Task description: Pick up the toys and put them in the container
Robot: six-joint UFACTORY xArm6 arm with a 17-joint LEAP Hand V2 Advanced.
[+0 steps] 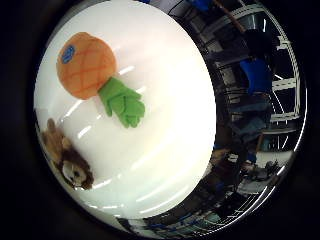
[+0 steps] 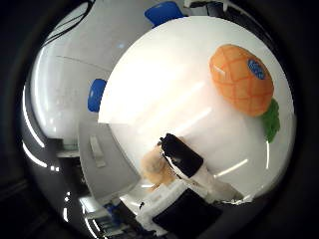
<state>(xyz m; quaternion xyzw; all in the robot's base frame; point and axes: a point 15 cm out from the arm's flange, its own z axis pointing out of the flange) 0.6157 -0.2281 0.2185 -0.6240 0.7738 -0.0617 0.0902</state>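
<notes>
One black-tipped white finger of the hand [image 2: 187, 184] reaches out over the glossy white bench [image 1: 165, 100], its tip just above a tan shape that is probably the small brown plush lion [image 1: 67, 157]. Whether the fingers are spread wide or closing cannot be told from this one finger, and nothing shows in their hold. The lion lies on the bench closest to the palm. Farther out on the same surface, well apart from the lion, lies the orange plush pineapple with green felt leaves [image 1: 92, 75]. No container appears in either view. Judging from this, both toys are yet to be lifted, so the task looks barely begun.
</notes>
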